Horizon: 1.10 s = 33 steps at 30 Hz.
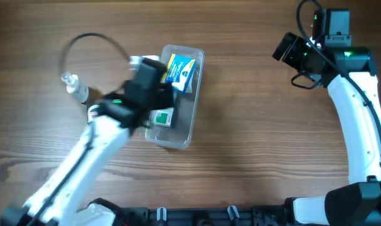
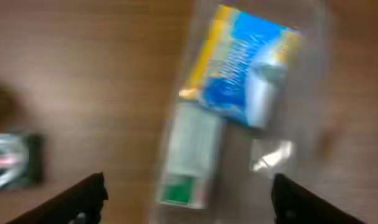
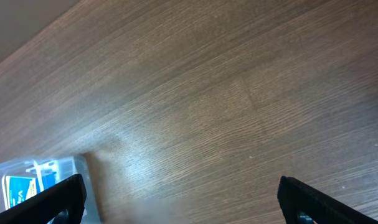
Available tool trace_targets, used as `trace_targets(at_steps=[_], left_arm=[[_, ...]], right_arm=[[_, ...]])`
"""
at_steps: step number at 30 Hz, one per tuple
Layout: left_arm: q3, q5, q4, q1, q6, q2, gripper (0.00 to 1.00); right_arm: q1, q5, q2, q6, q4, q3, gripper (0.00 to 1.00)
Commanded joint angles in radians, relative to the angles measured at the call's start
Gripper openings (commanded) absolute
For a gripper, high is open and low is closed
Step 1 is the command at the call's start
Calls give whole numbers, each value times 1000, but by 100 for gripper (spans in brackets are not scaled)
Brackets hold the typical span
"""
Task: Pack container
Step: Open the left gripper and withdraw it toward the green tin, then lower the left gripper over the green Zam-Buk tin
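The container [image 1: 184,120] lies on the left, its long side running near to far, a bit tilted. The left gripper [image 2: 187,202] hangs right over it, wide open and, in this blurry view, probably empty. The right gripper [image 3: 184,202], open and empty, is far off.

- A brown wood-grain desk [image 3: 226,106] fills the view.
- Two black fingers [image 3: 58,198] sit at the bottom corners, wide apart, holding nothing.
- At lower left, a clear plastic container [image 3: 73,167] holds a blue-and-white box [image 3: 19,188].
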Motion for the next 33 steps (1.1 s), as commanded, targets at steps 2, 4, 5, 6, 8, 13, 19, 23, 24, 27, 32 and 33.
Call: trace_targets(at_steps=[2, 4, 5, 6, 8, 13, 19, 23, 24, 27, 32, 33], left_arm=[[11, 134, -130, 304, 82, -54, 88], [11, 200, -174, 390, 122, -32, 86], [11, 198, -186, 410, 123, -23, 86], [11, 196, -193, 430, 135, -10, 85], [10, 164, -198, 437, 153, 10, 85], [8, 45, -217, 441, 143, 60, 81], [8, 18, -217, 441, 111, 187, 83], [8, -57, -205, 442, 31, 278, 84], [8, -80, -191, 441, 31, 296, 86], [8, -115, -153, 446, 31, 335, 89], [8, -121, -104, 451, 58, 346, 92], [8, -121, -92, 455, 73, 349, 93]], right_arm=[[1, -13, 10, 1, 1, -2, 100], [1, -13, 10, 1, 1, -2, 100], [1, -13, 10, 1, 1, -2, 100], [1, -13, 10, 1, 1, -2, 100], [1, -13, 10, 1, 1, -2, 100], [1, -13, 10, 1, 1, -2, 100], [1, -13, 10, 2, 1, -2, 100], [1, -13, 10, 1, 1, -2, 100], [1, -13, 10, 1, 1, -2, 100], [1, -13, 10, 1, 1, -2, 100], [1, -13, 10, 1, 1, -2, 100], [1, -13, 10, 1, 1, -2, 100]])
